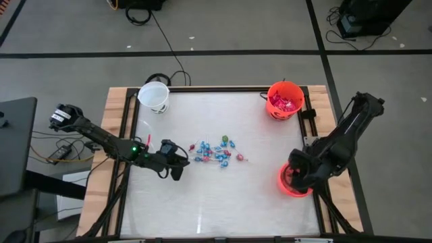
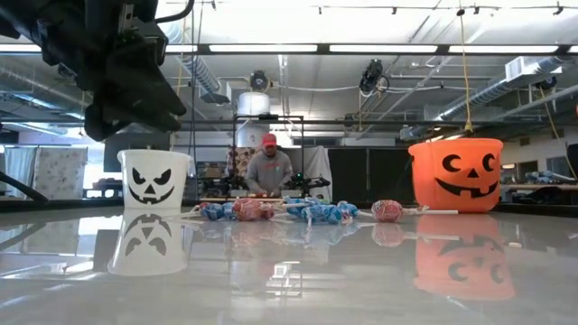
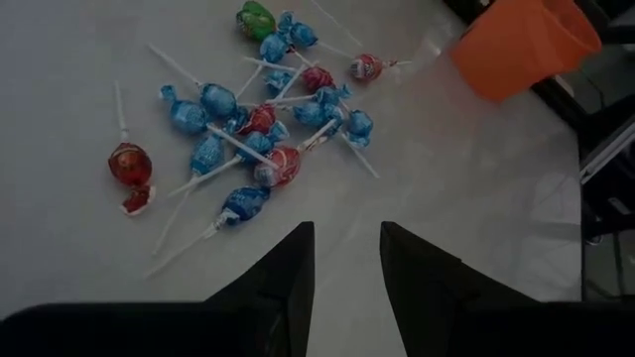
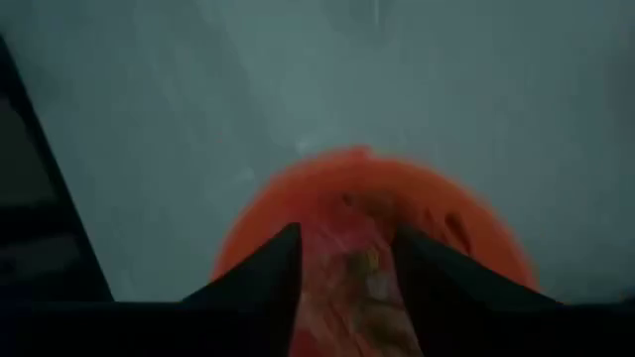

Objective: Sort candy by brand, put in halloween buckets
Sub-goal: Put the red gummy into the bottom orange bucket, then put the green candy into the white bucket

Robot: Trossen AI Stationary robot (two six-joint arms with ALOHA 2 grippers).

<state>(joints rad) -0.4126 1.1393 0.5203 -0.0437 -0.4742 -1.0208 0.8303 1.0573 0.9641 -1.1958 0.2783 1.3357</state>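
A loose pile of candy (image 1: 216, 152), mostly blue-wrapped lollipops with a few red ones and a green one (image 3: 256, 18), lies at the table's middle. My left gripper (image 1: 177, 164) stands open just left of the pile, a little above the table, with nothing between its fingers (image 3: 342, 268). My right gripper (image 1: 294, 177) hangs open over an orange bucket (image 1: 295, 182) at the near right. Red wrapped candy (image 4: 347, 288) shows inside that bucket, below the fingers. A second orange bucket (image 1: 284, 100), holding pink and red candy, stands far right. A white bucket (image 1: 154, 96) stands far left.
Wooden rails (image 1: 115, 121) run along the table's left and right sides. In the low view the white bucket (image 2: 155, 176) and the jack-o'-lantern bucket (image 2: 456, 174) flank the candy (image 2: 271, 210). A person (image 2: 269, 167) sits far behind the table. Bare tabletop lies toward the near edge.
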